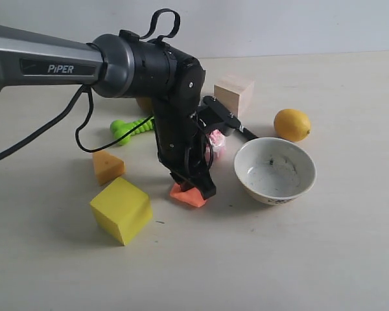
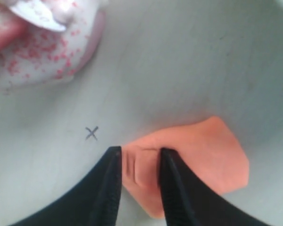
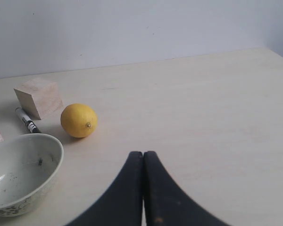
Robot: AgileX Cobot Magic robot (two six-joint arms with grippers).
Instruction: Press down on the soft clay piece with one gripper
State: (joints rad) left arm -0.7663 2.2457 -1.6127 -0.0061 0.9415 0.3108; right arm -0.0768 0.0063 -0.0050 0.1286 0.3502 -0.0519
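The soft clay piece (image 2: 203, 155) was a flat orange lump with dents near one edge. It lay on the desk (image 1: 279, 259) between the yellow cube (image 1: 121, 209) and the white bowl (image 1: 272, 197). The left tool (image 2: 139, 153), tips a little apart, touched its top. The right tool (image 3: 143, 154) was squeezed together.

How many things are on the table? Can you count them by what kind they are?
Blocks: 2, yellow cube, wooden cube
Foods: 3, lemon, cheese wedge, pink cake
Bowls: 1, white bowl
Pens: 1, marker pen
Clay: 1, orange clay lump
Toys: 1, green toy
Total: 9, leaving out something mostly hidden behind the arm
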